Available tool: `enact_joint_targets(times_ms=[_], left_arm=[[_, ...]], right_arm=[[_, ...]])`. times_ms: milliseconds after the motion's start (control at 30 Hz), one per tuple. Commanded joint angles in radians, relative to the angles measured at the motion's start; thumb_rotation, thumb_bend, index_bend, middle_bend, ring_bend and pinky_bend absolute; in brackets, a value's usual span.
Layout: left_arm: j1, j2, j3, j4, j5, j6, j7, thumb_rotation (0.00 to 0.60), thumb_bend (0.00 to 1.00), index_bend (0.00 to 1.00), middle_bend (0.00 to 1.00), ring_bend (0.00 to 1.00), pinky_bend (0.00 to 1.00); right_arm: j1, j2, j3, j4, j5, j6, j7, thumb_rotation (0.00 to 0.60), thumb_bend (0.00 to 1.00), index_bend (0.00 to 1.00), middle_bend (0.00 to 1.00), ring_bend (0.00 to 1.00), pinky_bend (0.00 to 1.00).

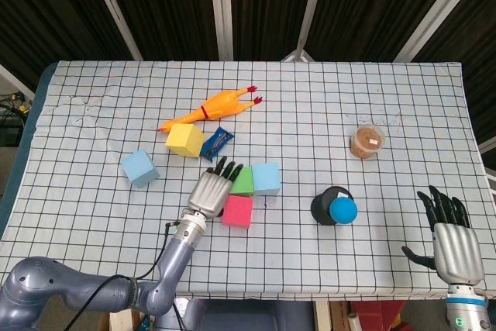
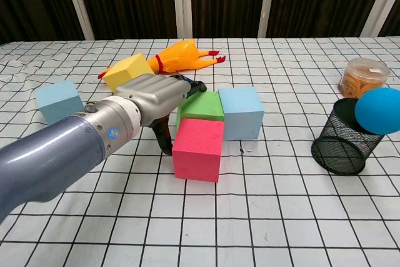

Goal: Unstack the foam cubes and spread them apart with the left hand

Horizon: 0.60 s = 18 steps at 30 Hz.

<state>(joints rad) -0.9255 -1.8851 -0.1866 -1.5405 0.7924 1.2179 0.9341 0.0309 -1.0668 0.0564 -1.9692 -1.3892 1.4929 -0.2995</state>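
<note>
At the lower right of the head view the right hand [image 1: 455, 247] hovers above the table with fingers spread, holding nothing. Low in the middle, the left hand [image 1: 211, 190] lies palm down, fingers straight and slightly apart, gripping nothing, its thumb against the left side of the pink cube [image 1: 238, 211]. Just behind are the green cube [image 1: 244, 182] and a blue cube [image 1: 266, 178], touching. Left of centre sits another blue cube [image 1: 139, 167]; further up, the yellow cube [image 1: 184, 139].

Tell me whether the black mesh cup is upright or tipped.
Upright. The black mesh cup stands on its base in the chest view, open end up, with the blue ball resting in its mouth.
</note>
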Motion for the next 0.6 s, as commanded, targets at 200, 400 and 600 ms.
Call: enact_joint_targets(times_ms=[200,400,600], left_arm=[[-0.007,-0.07,0.004,0.084,0.081,0.04,-0.004,0.6,0.02,0.12,0.17,0.1,0.37],[-0.019,-0.111,0.011,0.161,0.116,0.049,0.051,0.6,0.07,0.14,0.17,0.1,0.37],[-0.022,-0.153,0.015,0.237,0.169,0.04,0.038,0.6,0.2,0.24,0.28,0.2,0.43]], right_arm=[[0.001,0.001,-0.001,0.001,-0.003,-0.003,0.004,0.6,0.04,0.11,0.0,0.06,0.0],[0.002,0.008,0.001,0.003,0.004,-0.007,0.016,0.6,0.04,0.11,0.0,0.06,0.0],[0.001,0.011,0.001,0.004,0.004,-0.006,0.025,0.6,0.04,0.11,0.0,0.06,0.0]])
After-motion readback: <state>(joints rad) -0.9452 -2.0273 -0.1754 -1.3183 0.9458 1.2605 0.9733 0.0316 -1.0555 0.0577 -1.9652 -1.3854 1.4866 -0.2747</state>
